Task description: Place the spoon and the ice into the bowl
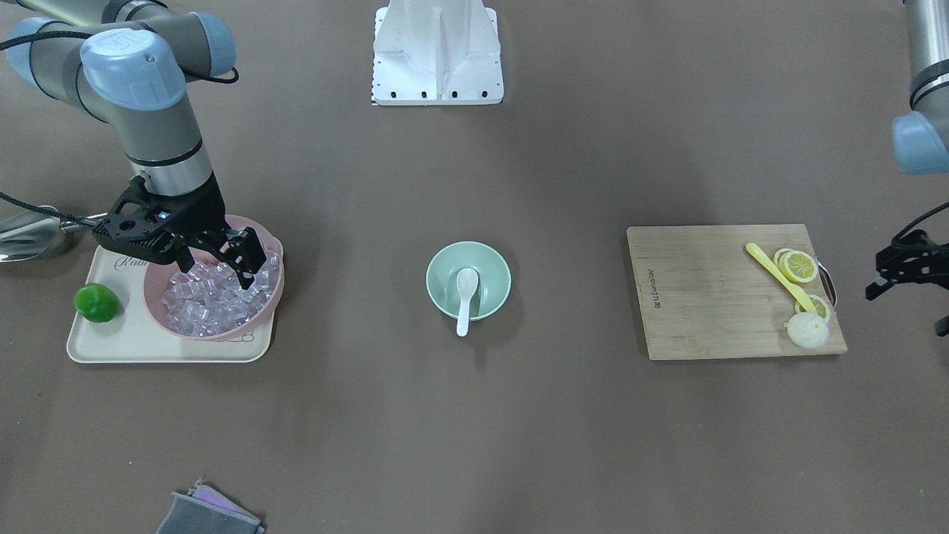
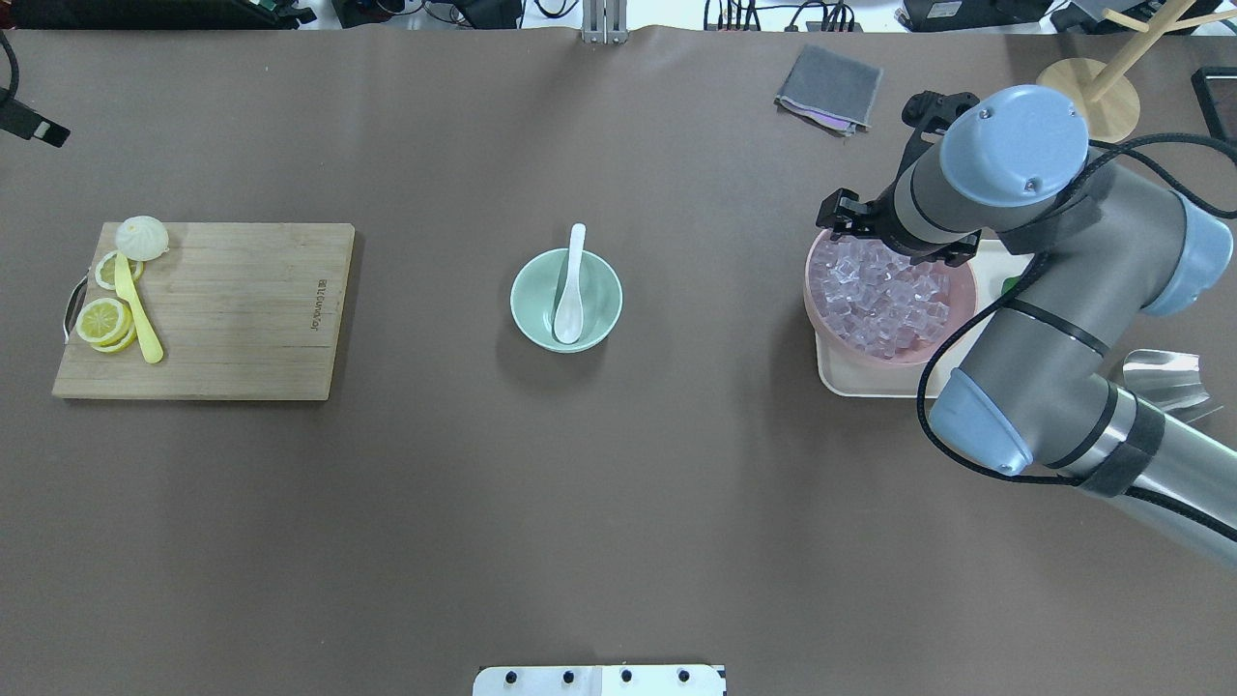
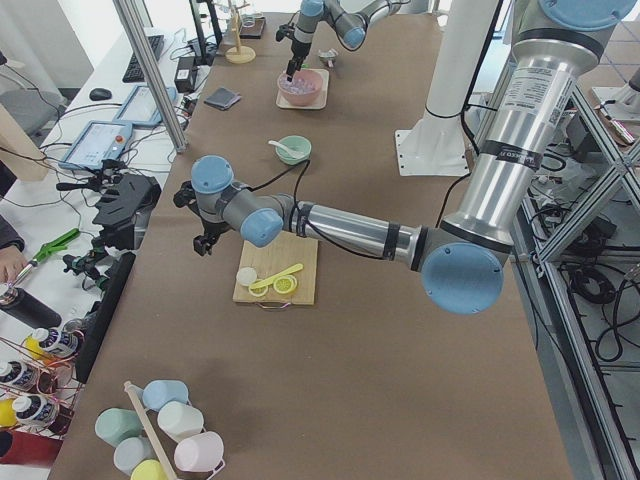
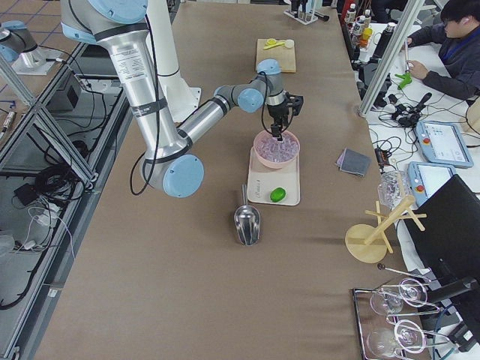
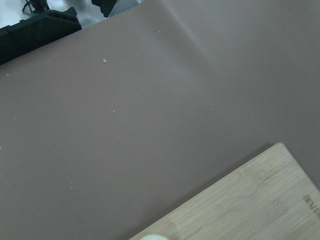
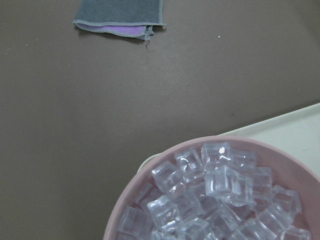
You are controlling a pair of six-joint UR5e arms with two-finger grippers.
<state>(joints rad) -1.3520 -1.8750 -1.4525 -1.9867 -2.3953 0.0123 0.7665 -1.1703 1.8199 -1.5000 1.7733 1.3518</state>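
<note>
The white spoon (image 1: 467, 291) lies in the mint-green bowl (image 1: 498, 268) at the table's middle, its handle resting over the rim; both also show in the overhead view, spoon (image 2: 570, 290) and bowl (image 2: 536, 290). Several clear ice cubes (image 1: 207, 305) fill a pink bowl (image 1: 157, 315). My right gripper (image 1: 216, 271) is open, with its fingertips above the cubes in the bowl. The right wrist view shows the ice (image 6: 220, 197) close below. My left gripper (image 1: 901, 268) hangs off the far side, beyond the cutting board; it is open.
The pink bowl stands on a cream tray (image 1: 126, 343) with a green lime (image 1: 96, 302). A metal scoop (image 1: 26, 237) lies beside the tray. A wooden cutting board (image 1: 704, 297) holds a yellow knife (image 1: 778, 274) and lemon slices. A grey cloth (image 1: 207, 512) lies at the operators' edge.
</note>
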